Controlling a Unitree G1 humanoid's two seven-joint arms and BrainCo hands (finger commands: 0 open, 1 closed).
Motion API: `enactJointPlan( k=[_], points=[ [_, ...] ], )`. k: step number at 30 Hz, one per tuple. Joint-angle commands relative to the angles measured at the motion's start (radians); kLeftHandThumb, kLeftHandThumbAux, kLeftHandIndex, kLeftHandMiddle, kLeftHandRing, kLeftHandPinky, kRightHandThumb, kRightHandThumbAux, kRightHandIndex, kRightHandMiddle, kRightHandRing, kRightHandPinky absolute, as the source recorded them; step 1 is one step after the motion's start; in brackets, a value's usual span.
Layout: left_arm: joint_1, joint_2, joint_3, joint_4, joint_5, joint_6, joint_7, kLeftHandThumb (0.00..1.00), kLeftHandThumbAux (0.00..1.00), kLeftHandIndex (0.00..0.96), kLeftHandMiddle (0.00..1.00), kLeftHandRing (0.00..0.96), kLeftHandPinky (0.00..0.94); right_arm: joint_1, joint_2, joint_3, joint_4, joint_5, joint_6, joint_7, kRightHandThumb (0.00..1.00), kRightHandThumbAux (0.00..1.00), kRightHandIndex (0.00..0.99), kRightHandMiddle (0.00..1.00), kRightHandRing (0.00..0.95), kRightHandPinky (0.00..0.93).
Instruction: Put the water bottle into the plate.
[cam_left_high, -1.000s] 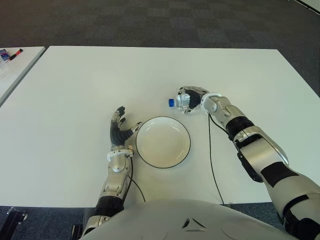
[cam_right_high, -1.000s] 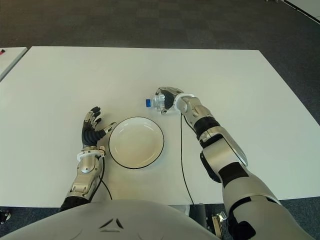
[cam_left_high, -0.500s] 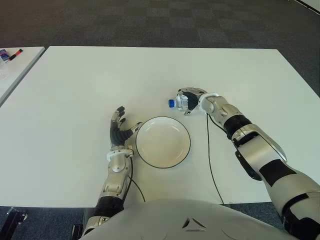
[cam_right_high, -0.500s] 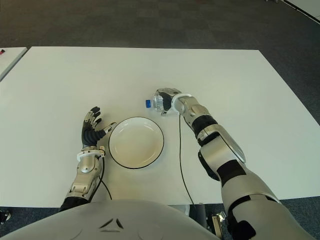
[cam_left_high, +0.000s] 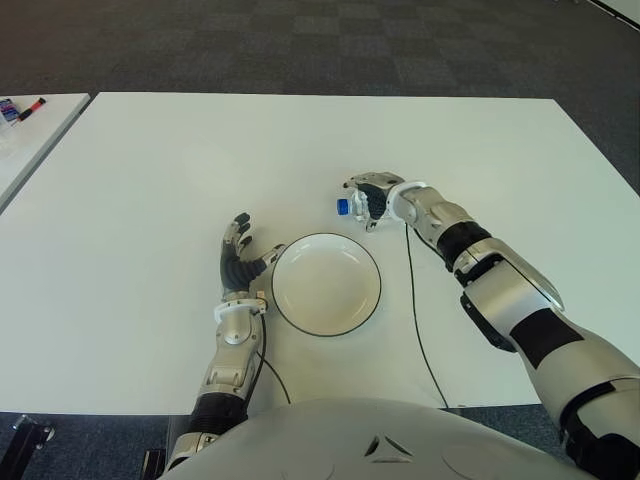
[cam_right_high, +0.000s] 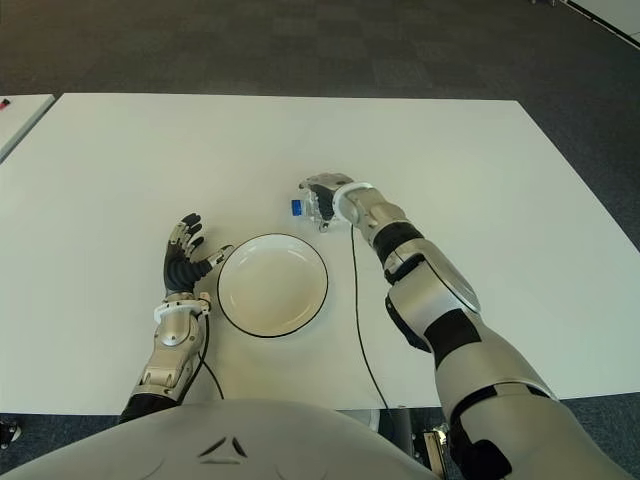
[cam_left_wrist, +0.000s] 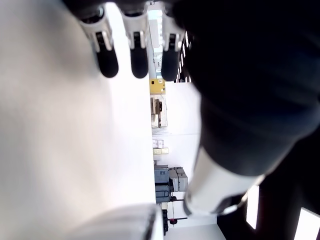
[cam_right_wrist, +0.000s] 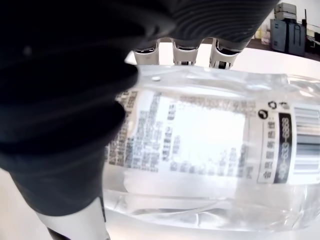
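A small clear water bottle (cam_left_high: 352, 203) with a blue cap lies on its side, cap pointing to my left, just beyond the far right rim of the white plate (cam_left_high: 326, 283). My right hand (cam_left_high: 375, 196) is open around it. In the right wrist view the fingers stand open beyond the bottle (cam_right_wrist: 200, 150) and its white label fills the frame. The plate has a thin dark rim and holds nothing. My left hand (cam_left_high: 238, 258) shows beside the plate's left edge, fingers spread and holding nothing.
The white table (cam_left_high: 150, 170) spreads wide on all sides. A thin black cable (cam_left_high: 420, 320) runs from my right wrist toward the near edge. A second white table (cam_left_high: 30, 130) with small objects stands at the far left. Dark carpet lies beyond.
My right hand has shifted slightly to the left along the bottle. The left hand and the plate have stayed put.
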Motion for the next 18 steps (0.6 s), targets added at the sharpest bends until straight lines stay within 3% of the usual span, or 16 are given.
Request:
enactJointPlan(
  k=[1, 9, 15, 18],
  points=[
    [0.016, -0.047, 0.002, 0.013, -0.008, 0.029, 0.004, 0.0, 0.974, 0.161, 0.158, 0.142, 0.165, 0.02, 0.012, 0.031, 0.03, -0.022, -0.033, -0.015, 0.0, 0.882, 0.034, 0.067, 0.047, 0.106],
    [0.016, -0.04, 0.001, 0.018, -0.007, 0.025, -0.003, 0.0, 0.971, 0.144, 0.145, 0.134, 0.163, 0.016, 0.02, 0.049, 0.046, -0.031, -0.018, -0.038, 0.02, 0.861, 0.089, 0.083, 0.063, 0.119],
    [0.015, -0.04, 0.002, 0.017, -0.005, 0.029, 0.001, 0.0, 0.971, 0.142, 0.143, 0.133, 0.163, 0.02, 0.025, 0.046, 0.041, -0.027, -0.01, -0.05, 0.209, 0.771, 0.168, 0.108, 0.085, 0.143],
    [0.016, -0.039, 0.002, 0.015, -0.003, 0.034, 0.002, 0.0, 0.968, 0.143, 0.144, 0.134, 0.164, 0.025, 0.025, 0.041, 0.034, -0.021, -0.013, -0.052, 0.306, 0.72, 0.197, 0.139, 0.131, 0.203]
  ],
)
